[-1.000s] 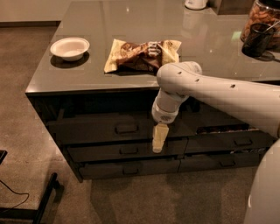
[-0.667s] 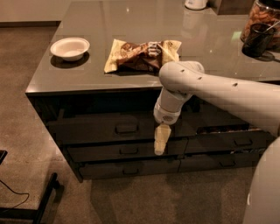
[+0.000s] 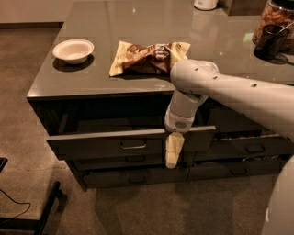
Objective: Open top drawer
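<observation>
My gripper (image 3: 172, 160) hangs pointing straight down in front of the cabinet, below my white wrist. It sits just right of the handle (image 3: 133, 145) on the top drawer (image 3: 87, 147). From this side it reads as one pale cream shape, so I cannot tell whether it is open or closed, or whether it touches the drawer front. Its tip reaches past the drawer's lower edge, over the slimmer drawer (image 3: 105, 161) below.

The top drawer stands partly pulled out from under the grey countertop (image 3: 138, 23). Its wide dark front juts forward, with a shadowed gap between it and the counter edge. The lowest drawer (image 3: 138, 177) looks shut, and narrower drawer fronts (image 3: 250, 148) lie to the right behind my arm.

On the counter a white bowl (image 3: 73, 49) sits near the left side. A yellow and brown snack bag (image 3: 147, 57) lies beside it, close to the front edge and just behind my elbow. A dark cup (image 3: 268, 41) stands far right, in front of a jar (image 3: 280, 13)
</observation>
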Robot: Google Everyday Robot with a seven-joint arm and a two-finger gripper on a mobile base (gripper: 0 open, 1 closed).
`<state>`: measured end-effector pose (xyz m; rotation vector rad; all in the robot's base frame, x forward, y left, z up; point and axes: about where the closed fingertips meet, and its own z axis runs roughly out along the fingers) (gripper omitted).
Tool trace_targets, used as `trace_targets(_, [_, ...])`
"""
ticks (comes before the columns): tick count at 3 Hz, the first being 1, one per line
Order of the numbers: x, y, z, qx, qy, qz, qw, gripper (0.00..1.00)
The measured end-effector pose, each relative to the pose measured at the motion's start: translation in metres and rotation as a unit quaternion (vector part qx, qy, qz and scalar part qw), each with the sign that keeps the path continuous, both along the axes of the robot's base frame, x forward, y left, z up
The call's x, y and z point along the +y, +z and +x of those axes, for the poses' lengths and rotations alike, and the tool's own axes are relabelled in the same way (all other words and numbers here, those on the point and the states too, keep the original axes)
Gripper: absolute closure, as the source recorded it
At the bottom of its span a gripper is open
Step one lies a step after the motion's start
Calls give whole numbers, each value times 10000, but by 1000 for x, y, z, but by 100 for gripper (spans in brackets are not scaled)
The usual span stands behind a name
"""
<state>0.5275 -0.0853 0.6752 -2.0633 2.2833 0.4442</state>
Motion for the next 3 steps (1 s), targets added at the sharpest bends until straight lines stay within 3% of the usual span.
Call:
trace_targets(2, [2, 9, -49, 636, -183, 142, 9977, 0])
trace_targets(3, [2, 9, -49, 636, -183, 142, 9977, 0])
